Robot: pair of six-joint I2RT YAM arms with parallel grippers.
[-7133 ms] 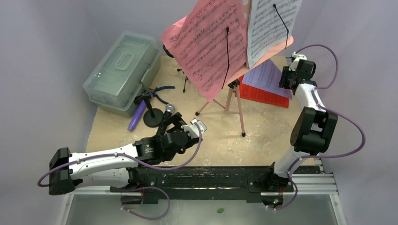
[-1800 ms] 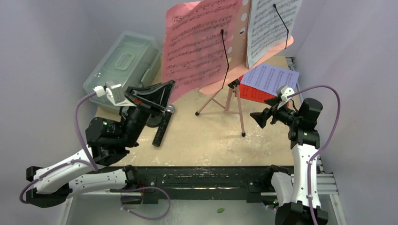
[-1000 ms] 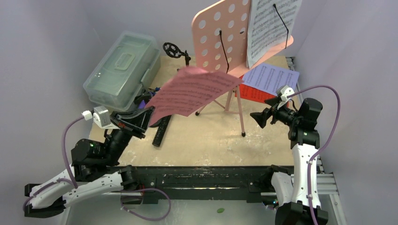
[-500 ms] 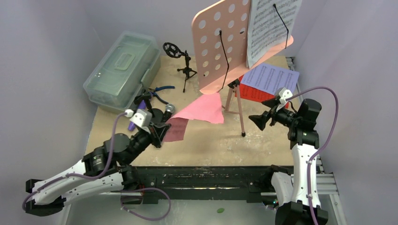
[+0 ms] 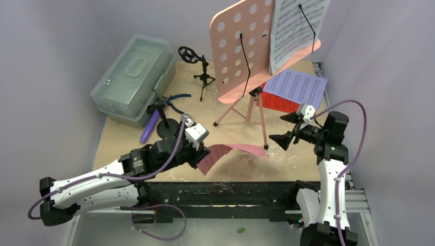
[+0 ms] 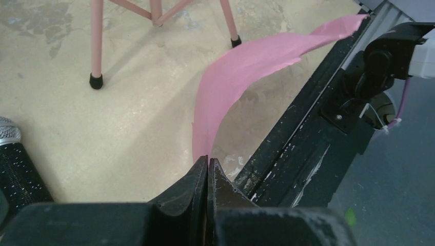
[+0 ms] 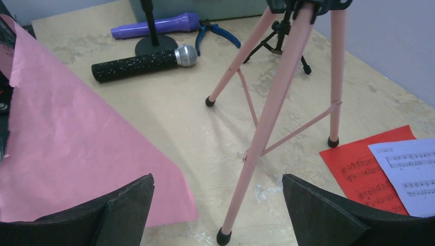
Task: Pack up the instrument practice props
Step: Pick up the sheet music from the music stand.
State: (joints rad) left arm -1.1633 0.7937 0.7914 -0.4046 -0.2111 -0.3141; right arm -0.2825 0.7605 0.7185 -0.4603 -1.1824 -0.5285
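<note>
My left gripper (image 5: 201, 154) is shut on the corner of a pink sheet-music page (image 5: 233, 150), which curls low over the table's near edge; the left wrist view shows the page (image 6: 246, 66) pinched at the closed tips (image 6: 208, 160). The pink perforated music rack (image 5: 246, 46) stands on tripod legs (image 7: 267, 128) and carries a white page (image 5: 297, 25). Lilac (image 5: 297, 87) and red (image 5: 279, 102) pages lie behind it. My right gripper (image 5: 284, 134) hangs open and empty near the rack's front leg. A purple microphone (image 7: 159, 25) and a black-silver microphone (image 7: 143, 64) lie at the left.
A clear greenish case (image 5: 133, 77) sits closed at the back left, with blue-handled pliers (image 5: 177, 97) beside it. A black mic tripod (image 5: 199, 66) and a round-based stand (image 5: 165, 128) stand nearby. The black rail (image 5: 231, 192) runs along the near edge.
My left gripper pulled the pink page off the rack, then swung it down and right to the near edge. The right gripper rose and opened wider.
</note>
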